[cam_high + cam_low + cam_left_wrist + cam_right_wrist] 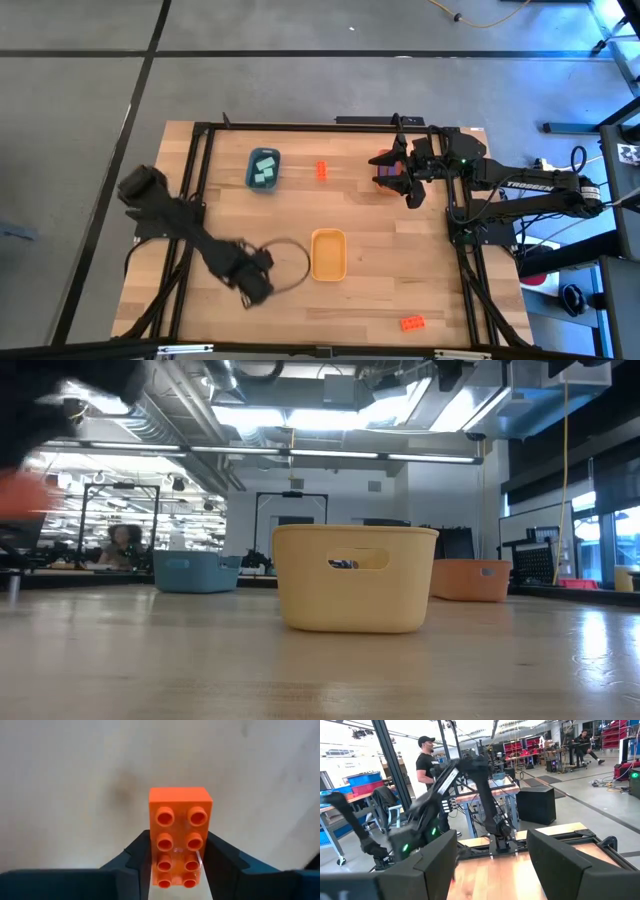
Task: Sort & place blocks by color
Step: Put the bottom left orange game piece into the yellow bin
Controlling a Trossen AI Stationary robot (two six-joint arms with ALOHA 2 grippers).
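Note:
My left gripper (177, 865), near the table's near-left part (257, 287), is shut on an orange-red block (179, 815); the high view hides that block under the gripper. My right gripper (490, 855) is open with nothing between its fingers, and hovers at the far right (408, 185) over the orange tray (380, 160), which holds purple blocks (386, 178). Mint-green blocks (264, 168) lie in the blue tray (250, 172). Two more orange-red blocks lie on the table, one far (322, 169) and one near the near edge (412, 323). My left gripper pinches the orange-red block between its two fingers (137, 860) by the two long sides, near one end. The fingers stand across the block's length. Its studded face is turned to the wrist camera, and the free end (180, 795) sticks out from between the fingers.
The yellow tray (328, 255) stands at the table's middle, right of my left gripper; a cable loop (295, 262) lies between them. A black frame (200, 200) borders the table's left and right sides. Bare wood lies between the trays and along the near edge.

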